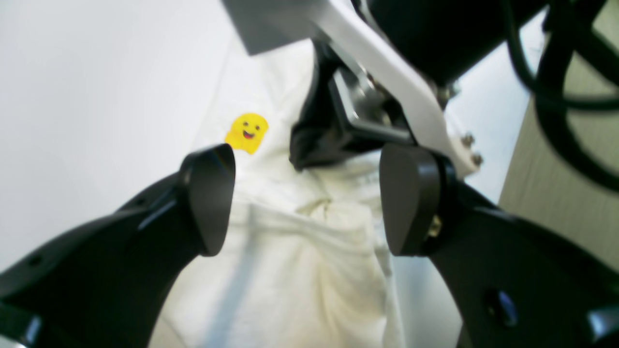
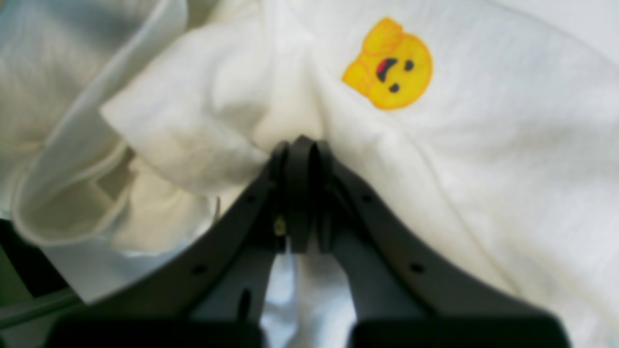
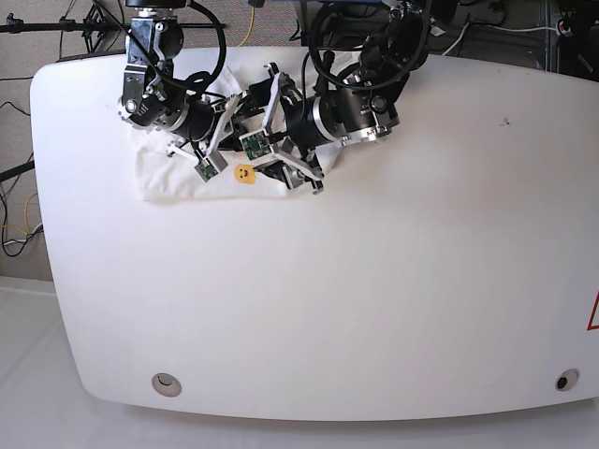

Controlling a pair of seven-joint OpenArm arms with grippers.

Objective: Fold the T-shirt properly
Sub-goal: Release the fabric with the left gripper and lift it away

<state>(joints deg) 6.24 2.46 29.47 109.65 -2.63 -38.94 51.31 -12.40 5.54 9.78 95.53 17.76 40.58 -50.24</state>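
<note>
The T-shirt (image 3: 168, 178) lies bunched at the table's far left, its plain white side up, with a small yellow smiley (image 3: 244, 174) showing. In the left wrist view my left gripper (image 1: 309, 203) hangs open over crumpled cloth (image 1: 300, 270), with the smiley (image 1: 246, 133) just beyond its left fingertip. My right gripper (image 2: 300, 150) is shut on a raised fold of the T-shirt (image 2: 483, 169), close to the smiley (image 2: 389, 65). A sleeve or hem opening (image 2: 72, 193) gapes to its left. The printed front is hidden.
Both arms reach in from the table's far edge and crowd together over the shirt, the left arm's silver wrist (image 3: 351, 117) to its right. Bare white table (image 3: 374, 281) spreads forward and right. Cables hang behind the far edge (image 3: 449, 28).
</note>
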